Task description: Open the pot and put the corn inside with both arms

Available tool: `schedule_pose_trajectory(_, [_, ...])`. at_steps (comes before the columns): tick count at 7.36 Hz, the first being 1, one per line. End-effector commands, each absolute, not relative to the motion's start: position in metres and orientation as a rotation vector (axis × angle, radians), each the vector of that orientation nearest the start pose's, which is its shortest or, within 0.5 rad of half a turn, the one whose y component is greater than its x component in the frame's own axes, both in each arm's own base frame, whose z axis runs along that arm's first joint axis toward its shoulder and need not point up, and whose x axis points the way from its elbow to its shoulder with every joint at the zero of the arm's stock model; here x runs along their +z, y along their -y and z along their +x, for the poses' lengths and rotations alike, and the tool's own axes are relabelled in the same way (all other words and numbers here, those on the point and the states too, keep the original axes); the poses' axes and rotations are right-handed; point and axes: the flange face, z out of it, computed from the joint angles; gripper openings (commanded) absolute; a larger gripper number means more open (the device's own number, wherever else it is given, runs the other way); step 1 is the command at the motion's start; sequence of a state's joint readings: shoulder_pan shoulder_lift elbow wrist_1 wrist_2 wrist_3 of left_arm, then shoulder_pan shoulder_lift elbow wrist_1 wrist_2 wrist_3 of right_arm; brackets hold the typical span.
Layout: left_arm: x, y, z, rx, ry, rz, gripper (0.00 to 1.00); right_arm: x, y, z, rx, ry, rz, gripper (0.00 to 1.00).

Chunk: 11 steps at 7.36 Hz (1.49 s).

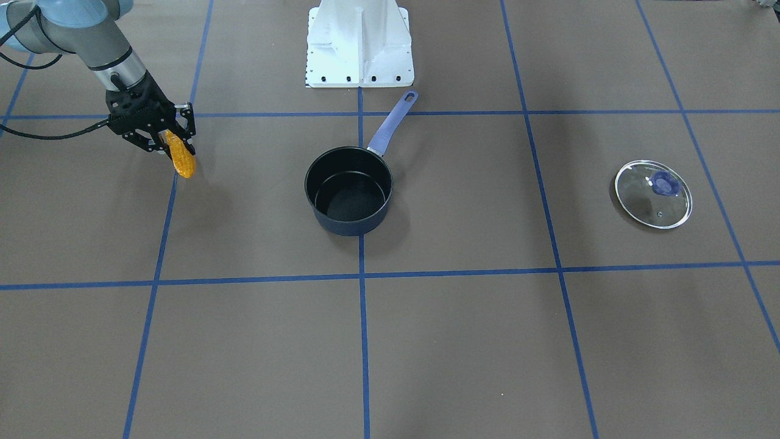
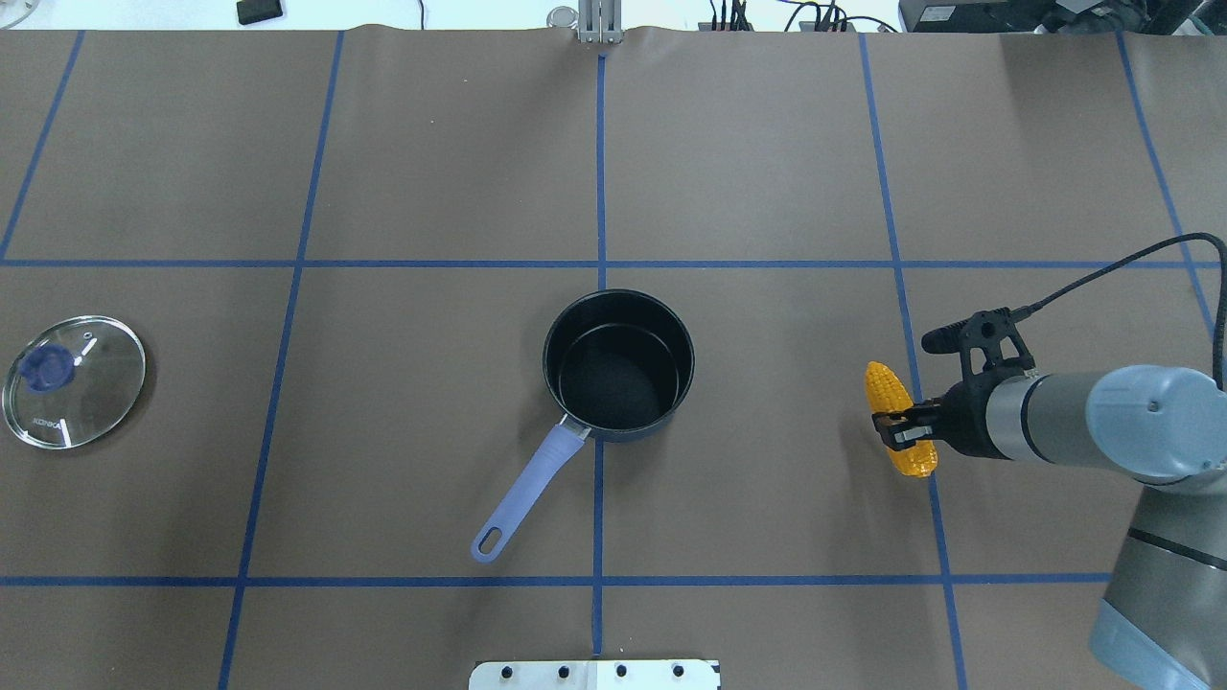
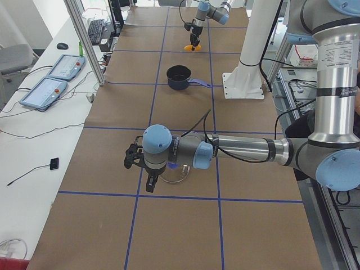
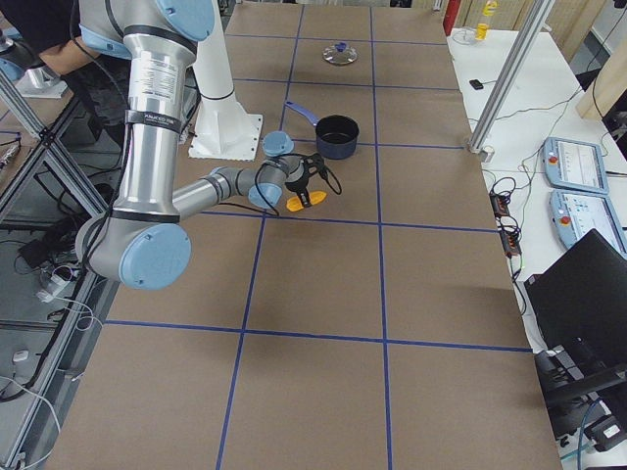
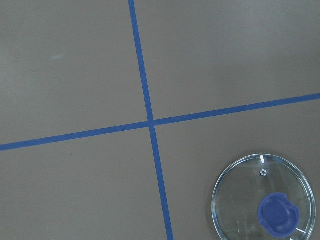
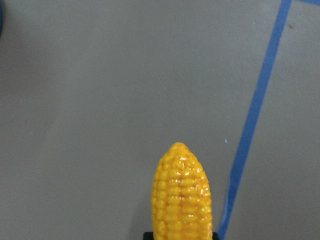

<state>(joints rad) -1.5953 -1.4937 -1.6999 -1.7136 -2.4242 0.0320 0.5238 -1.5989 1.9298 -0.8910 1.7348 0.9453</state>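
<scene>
The dark blue pot (image 1: 350,225) (image 2: 618,295) stands open and empty at the table's middle, its lilac handle (image 2: 522,498) pointing toward the robot. Its glass lid (image 1: 653,194) (image 2: 74,381) (image 5: 263,197) lies flat on the table far to the robot's left. My right gripper (image 1: 167,146) (image 2: 896,431) is shut on the yellow-orange corn (image 1: 181,157) (image 2: 899,431) (image 6: 181,195), held just above the table well to the right of the pot. My left gripper (image 3: 136,162) hovers over the lid and shows only in the exterior left view, and it is open.
The white base pedestal (image 1: 359,42) stands at the robot's side of the table behind the pot. Blue tape lines (image 2: 599,264) grid the brown mat. Control tablets (image 3: 53,79) and a frame post (image 3: 84,39) stand beyond the table's far edge.
</scene>
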Motion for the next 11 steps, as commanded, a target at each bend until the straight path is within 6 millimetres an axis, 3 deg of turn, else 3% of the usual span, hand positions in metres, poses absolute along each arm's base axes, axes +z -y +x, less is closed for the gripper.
schedule_pose_trajectory(1, [0.616, 0.462, -0.07, 0.084, -0.847, 0.196, 0.98, 0.355, 0.387, -0.408, -0.087, 0.978, 0.425, 0.0])
schedule_pose_trajectory(2, [0.617, 0.462, -0.07, 0.084, -0.847, 0.195, 0.98, 0.312, 0.397, -0.421, -0.053, 1.025, 0.432, 0.0])
schedule_pose_trajectory(4, [0.619, 0.462, -0.069, 0.083, -0.847, 0.19, 0.98, 0.251, 0.407, -0.44, 0.028, 1.114, 0.425, 0.0])
schedule_pose_trajectory(5, [0.619, 0.462, -0.069, 0.083, -0.847, 0.19, 0.98, 0.215, 0.42, -0.461, 0.072, 1.147, 0.418, 0.0])
schedule_pose_trajectory(6, [0.62, 0.462, -0.069, 0.083, -0.847, 0.188, 0.98, 0.196, 0.431, -0.482, 0.133, 1.16, 0.414, 0.0])
schedule_pose_trajectory(7, [0.62, 0.462, -0.068, 0.084, -0.848, 0.188, 0.98, 0.193, 0.425, -0.505, 0.139, 1.148, 0.435, 0.0])
schedule_pose_trajectory(8, [0.62, 0.462, -0.068, 0.084, -0.848, 0.188, 0.98, 0.193, 0.413, -0.519, 0.141, 1.138, 0.454, 0.13])
schedule_pose_trajectory(9, [0.62, 0.462, -0.067, 0.085, -0.848, 0.187, 0.98, 0.198, 0.409, -0.527, 0.14, 1.126, 0.456, 0.37])
schedule_pose_trajectory(10, [0.621, 0.462, -0.067, 0.088, -0.848, 0.187, 0.98, 0.207, 0.406, -0.536, 0.135, 1.11, 0.442, 0.54])
schedule_pose_trajectory(11, [0.622, 0.462, -0.067, 0.087, -0.848, 0.186, 0.98, 0.209, 0.407, -0.537, 0.143, 1.108, 0.435, 0.99])
